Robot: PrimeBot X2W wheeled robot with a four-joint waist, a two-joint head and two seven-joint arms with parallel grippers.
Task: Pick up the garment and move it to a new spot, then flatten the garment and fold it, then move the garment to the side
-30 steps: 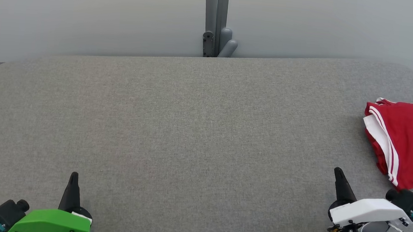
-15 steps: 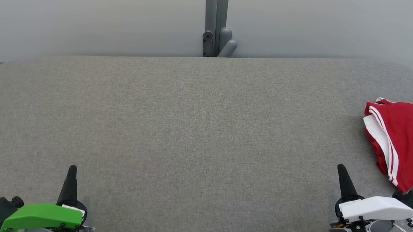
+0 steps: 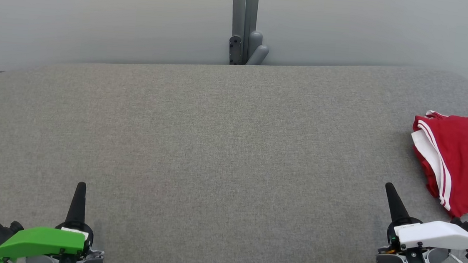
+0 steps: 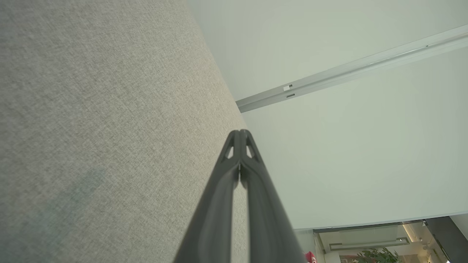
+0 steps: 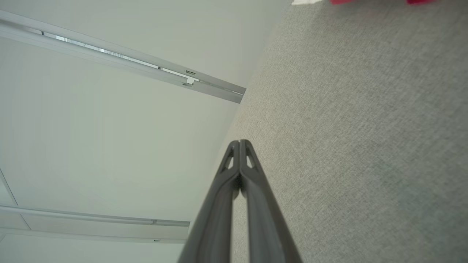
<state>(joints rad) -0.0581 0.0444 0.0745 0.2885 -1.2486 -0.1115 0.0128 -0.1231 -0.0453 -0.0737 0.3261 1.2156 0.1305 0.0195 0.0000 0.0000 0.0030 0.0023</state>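
Above the grey table (image 3: pixel 216 147), left pincer (image 3: pixel 81 185) and right pincer (image 3: pixel 389 187) point forward, pressed together, empty.

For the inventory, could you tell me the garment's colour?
The garment is red with white stripes; head view.

No legible text, seemingly.

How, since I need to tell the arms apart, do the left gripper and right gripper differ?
The left gripper wears a green cover; the right gripper wears a white one. The left gripper sits far from the red garment; the right gripper sits close beside it. Both have jaws shut on nothing, over the grey table.
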